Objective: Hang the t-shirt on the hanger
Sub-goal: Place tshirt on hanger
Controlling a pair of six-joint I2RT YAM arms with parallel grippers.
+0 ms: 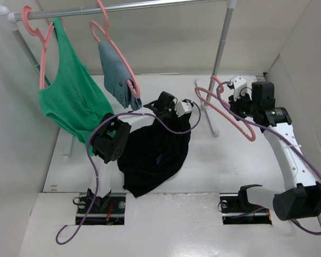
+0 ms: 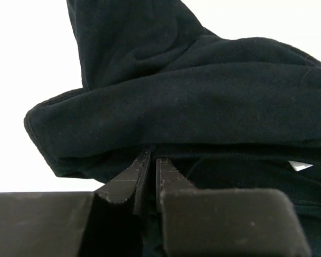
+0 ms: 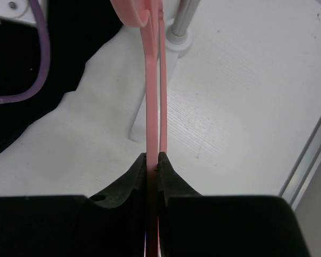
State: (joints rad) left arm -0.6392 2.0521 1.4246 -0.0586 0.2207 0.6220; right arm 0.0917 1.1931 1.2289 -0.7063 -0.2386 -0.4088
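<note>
The black t-shirt (image 1: 155, 155) lies crumpled on the white table, with its small blue mark facing up. My left gripper (image 1: 159, 107) sits at the shirt's far edge. In the left wrist view its jaws (image 2: 152, 160) are shut, their tips pinching a fold of the t-shirt (image 2: 203, 96). The bare pink hanger (image 1: 216, 110) hangs in the air right of the shirt, with its hook towards the back. My right gripper (image 1: 234, 106) is shut on it. In the right wrist view the hanger's bar (image 3: 150, 80) runs straight out from between the closed fingers (image 3: 153, 156).
A clothes rack crosses the back, and its right post (image 1: 220, 48) stands just behind the held hanger. On its rail hang a green tank top (image 1: 69, 101) and a grey-blue garment (image 1: 117, 80), each on a pink hanger. White walls enclose the table.
</note>
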